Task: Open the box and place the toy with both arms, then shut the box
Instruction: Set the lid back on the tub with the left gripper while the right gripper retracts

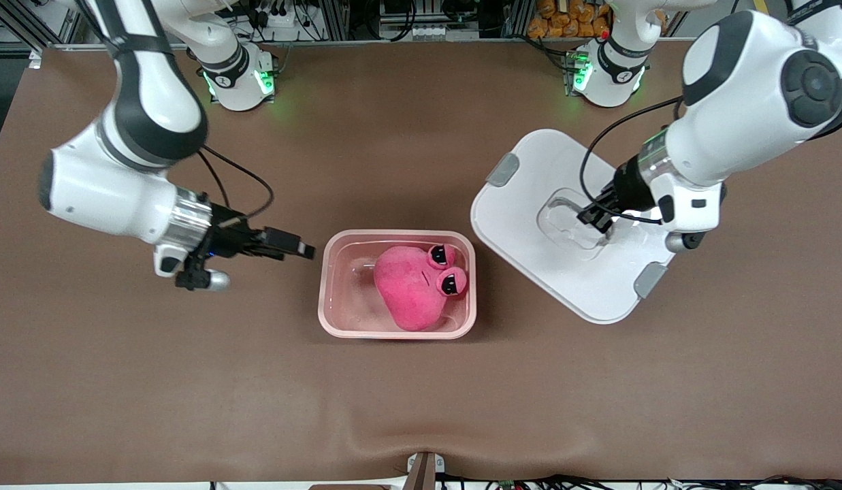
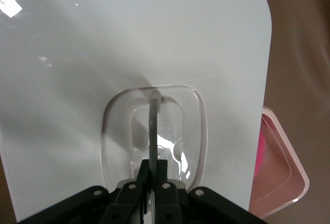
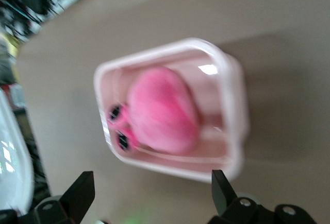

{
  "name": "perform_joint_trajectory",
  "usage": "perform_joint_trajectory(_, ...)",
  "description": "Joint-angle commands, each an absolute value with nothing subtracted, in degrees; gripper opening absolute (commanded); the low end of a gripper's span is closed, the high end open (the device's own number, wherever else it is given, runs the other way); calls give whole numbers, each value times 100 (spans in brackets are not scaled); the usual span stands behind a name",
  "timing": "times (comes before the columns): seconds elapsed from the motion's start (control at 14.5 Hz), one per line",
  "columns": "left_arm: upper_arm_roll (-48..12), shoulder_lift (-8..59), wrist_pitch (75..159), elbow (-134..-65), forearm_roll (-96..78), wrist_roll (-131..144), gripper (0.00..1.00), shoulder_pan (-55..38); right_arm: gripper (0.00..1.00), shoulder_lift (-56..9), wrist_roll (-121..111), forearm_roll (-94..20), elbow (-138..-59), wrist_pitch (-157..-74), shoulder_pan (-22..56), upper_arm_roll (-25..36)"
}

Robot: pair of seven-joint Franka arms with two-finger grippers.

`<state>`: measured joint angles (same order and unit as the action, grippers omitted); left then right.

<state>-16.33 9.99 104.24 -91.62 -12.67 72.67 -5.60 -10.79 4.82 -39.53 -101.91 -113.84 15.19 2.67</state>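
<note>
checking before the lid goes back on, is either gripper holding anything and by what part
The left gripper is shut on the lid, pinching the thin handle in its recessed middle. The right gripper is open and holds nothing.

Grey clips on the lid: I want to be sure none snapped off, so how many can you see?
2. One grey clip sits on the lid's edge toward the robots' bases; the other grey clip is on the edge nearer the front camera. None appears hidden.

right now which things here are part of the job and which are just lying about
Part of the job:
tub
toy, in the tub
lid
left hand, shut on the lid's handle
right hand, open beside the tub

Lying about:
orange bags past the table
</note>
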Motion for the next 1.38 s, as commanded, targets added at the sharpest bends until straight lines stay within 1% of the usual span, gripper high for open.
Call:
perform_joint_trajectory(0.0,-1652,1160,10791,-8982,-1090,8145,0,-817,100,-318,439,-2791,-10565,-10760,1048,176)
perform_joint_trajectory(0.35,-1652,1379,11609,-8982,-792,9727,0,-1343,100,166,-42,-1365,-10442,-10092,344,176)
perform_joint_trajectory(0.62,-1652,1608,12242,-8982,-186,11010,0,-1704,100,526,-272,-617,-10292,-9651,79,167)
perform_joint_trajectory(0.69,-1652,1661,12382,-8982,-37,11230,0,-1870,100,553,-281,-528,-10188,-9520,79,176)
perform_joint_trajectory(0.9,-1652,1915,12971,-8974,534,12213,0,-2152,100,483,-272,-177,-9485,-8852,-35,158)
perform_joint_trajectory(1.11,-1644,2284,13262,-8790,1333,13128,0,-2495,100,518,-272,-44,-9369,-8562,-35,167)
perform_joint_trajectory(1.31,-1644,2758,13298,-8299,2081,13990,0,-2785,100,562,-264,-26,-9316,-8209,-26,158)
